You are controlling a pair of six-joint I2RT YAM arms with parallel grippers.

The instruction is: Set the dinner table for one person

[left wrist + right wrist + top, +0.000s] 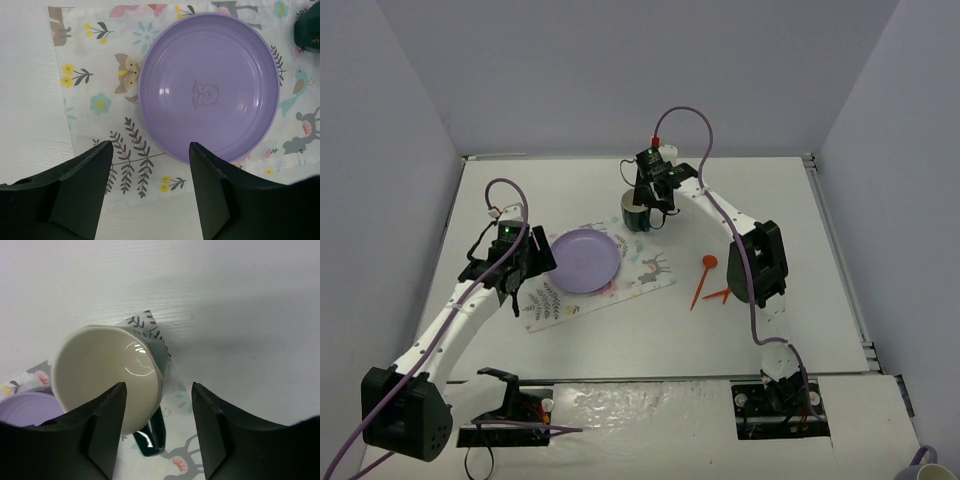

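Jaws on our right arm (720,215) stand wide and grip nothing. In the wrist view one finger (102,435) crosses in front of the open mouth of the mug (100,375), and the other stands clear to the side. The mug's wall and dark green handle lie in the gap between them. We see the mug upright on the far corner of the mat (650,270), cream inside and dark outside. Our left arm (460,310) also carries its jaws open and empty, and they hang over the left rim of the plate (210,85) and the mat's leaf print. The purple plate, with a small bear mark at its centre, lies flat on the mat, close beside the mug but not touching it. The mat, printed with deer, birds and flowers, lies at a slant on the table (770,200), left of its middle. The white table spreads beneath everything, with both arms' bases at its near edge. An orange spoon (703,280) lies on the bare table just right of the mat. Beside it a second orange utensil (717,295) lies close to the right arm's elbow, but we cannot tell what kind it is.
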